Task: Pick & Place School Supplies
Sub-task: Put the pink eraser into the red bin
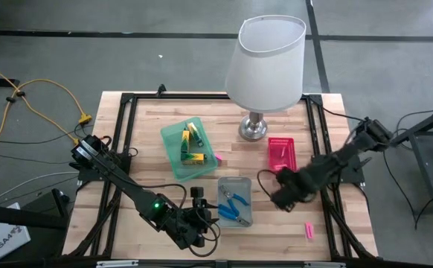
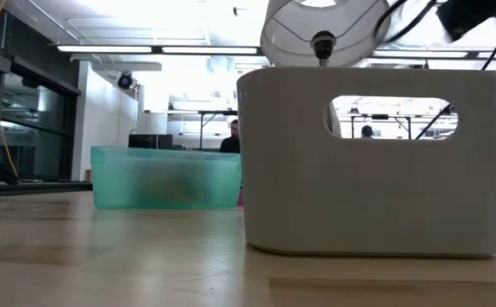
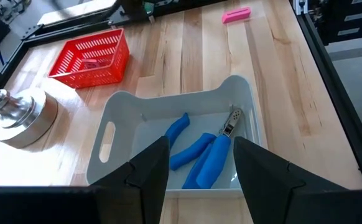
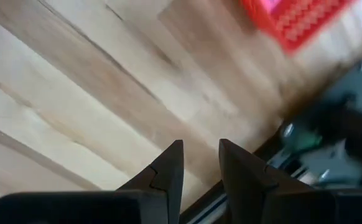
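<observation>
Wooden table carries three trays. Left gripper, fingers apart and empty, hangs beside the grey tray containing blue-handled pliers. Right gripper, narrowly parted and empty, hangs over bare wood; one pink bar lies near.

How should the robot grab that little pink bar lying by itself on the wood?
The pink bar lies flat on bare table, long axis running roughly front to back. Best to come straight down and pinch across its narrow width, at mid-length. The right hand looks nearest and holds nothing.
</observation>
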`<state>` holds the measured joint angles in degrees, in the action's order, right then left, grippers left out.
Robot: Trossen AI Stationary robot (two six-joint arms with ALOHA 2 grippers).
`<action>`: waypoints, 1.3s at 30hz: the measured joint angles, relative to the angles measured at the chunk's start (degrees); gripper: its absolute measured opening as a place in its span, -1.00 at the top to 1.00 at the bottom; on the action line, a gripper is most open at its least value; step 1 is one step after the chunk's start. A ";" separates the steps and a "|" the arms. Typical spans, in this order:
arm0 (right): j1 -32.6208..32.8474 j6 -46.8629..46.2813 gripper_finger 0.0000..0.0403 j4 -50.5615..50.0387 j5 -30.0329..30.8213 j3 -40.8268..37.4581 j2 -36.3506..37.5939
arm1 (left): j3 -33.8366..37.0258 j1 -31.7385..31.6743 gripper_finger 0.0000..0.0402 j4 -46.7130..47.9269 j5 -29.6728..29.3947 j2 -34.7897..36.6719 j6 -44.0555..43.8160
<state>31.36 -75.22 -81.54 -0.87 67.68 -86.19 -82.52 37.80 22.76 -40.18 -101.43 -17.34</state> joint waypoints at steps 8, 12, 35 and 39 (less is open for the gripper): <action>13.61 -22.11 0.54 1.29 0.24 0.00 -0.57 | 0.00 0.00 0.15 -0.02 -0.02 0.00 0.00; 16.89 -25.82 0.54 4.82 0.93 0.00 -0.64 | 0.00 0.00 0.15 -0.04 -0.02 0.00 0.00; 20.29 -33.36 0.54 15.34 4.42 -0.44 -1.64 | 0.00 0.22 0.15 -0.08 -0.08 0.00 0.00; 21.97 -39.55 0.54 15.81 0.32 -2.35 -3.46 | 0.00 0.23 0.15 -0.07 -0.09 0.00 0.00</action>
<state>53.33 -114.77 -65.73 -0.55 65.33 -89.65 -82.52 38.03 22.70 -40.27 -101.43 -17.34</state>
